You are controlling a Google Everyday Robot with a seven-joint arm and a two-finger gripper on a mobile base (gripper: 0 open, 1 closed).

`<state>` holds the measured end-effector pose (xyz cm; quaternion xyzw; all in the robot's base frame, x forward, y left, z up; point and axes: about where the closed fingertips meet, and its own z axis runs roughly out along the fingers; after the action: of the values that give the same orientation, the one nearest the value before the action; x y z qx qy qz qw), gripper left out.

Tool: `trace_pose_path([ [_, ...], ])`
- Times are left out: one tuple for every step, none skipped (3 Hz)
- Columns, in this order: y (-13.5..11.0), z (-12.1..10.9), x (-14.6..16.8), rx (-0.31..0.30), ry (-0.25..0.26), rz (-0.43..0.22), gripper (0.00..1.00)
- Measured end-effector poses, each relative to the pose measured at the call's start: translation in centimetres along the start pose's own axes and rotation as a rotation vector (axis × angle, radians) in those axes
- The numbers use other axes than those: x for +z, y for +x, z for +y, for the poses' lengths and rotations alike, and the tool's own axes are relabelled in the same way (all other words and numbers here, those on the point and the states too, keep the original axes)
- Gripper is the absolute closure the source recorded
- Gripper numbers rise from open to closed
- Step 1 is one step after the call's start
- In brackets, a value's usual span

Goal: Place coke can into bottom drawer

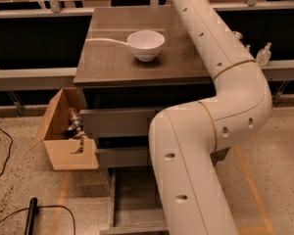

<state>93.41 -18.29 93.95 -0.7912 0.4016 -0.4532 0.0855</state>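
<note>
The bottom drawer point(134, 195) is pulled open at the foot of the grey cabinet; its tray looks empty where it shows, and my arm covers its right side. The two upper drawers point(117, 121) are shut. The coke can is hidden or out of view. My white arm point(225, 106) runs from the lower middle, bends at the right of the cabinet and leaves through the top edge. The gripper is out of view beyond that edge.
A white bowl point(145, 44) stands on the cabinet top point(108, 62). An open cardboard box point(63, 141) with small items sits on the floor at the left. A clear pump bottle point(263, 54) stands at the right. A black cable point(32, 217) lies on the floor.
</note>
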Motion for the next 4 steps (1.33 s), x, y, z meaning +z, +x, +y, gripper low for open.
trace_pose_path([
  [3.6, -0.6, -5.0, 0.153, 0.043, -0.010, 1.00],
  [5.9, 0.7, -12.0, 0.402, 0.044, -0.126, 1.00],
  [6.3, 2.2, -17.9, 0.626, 0.014, -0.256, 1.00],
  [5.4, 3.5, -22.6, 0.829, -0.043, -0.397, 1.00],
])
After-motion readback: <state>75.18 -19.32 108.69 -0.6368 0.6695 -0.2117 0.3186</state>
